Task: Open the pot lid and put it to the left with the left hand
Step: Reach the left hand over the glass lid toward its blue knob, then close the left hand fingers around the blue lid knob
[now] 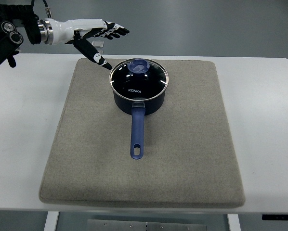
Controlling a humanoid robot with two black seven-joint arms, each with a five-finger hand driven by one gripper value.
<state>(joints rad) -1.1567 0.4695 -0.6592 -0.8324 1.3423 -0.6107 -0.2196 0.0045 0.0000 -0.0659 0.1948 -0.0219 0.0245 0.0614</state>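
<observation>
A dark blue pot (pixel 138 102) stands on the grey felt mat (pixel 182 159), its long blue handle (pixel 137 134) pointing toward the near edge. A glass lid (pixel 139 79) with a steel rim and a blue knob (pixel 139 67) sits shut on the pot. My left hand (pixel 101 41) hovers at the upper left, above the mat's far left corner and left of the lid. Its fingers are spread, the thumb pointing down toward the lid's rim, and it holds nothing. The right arm does not show.
The mat lies on a white table (pixel 23 144). Bare mat stretches left of the pot and right of it. Beyond the table's far edge is grey floor.
</observation>
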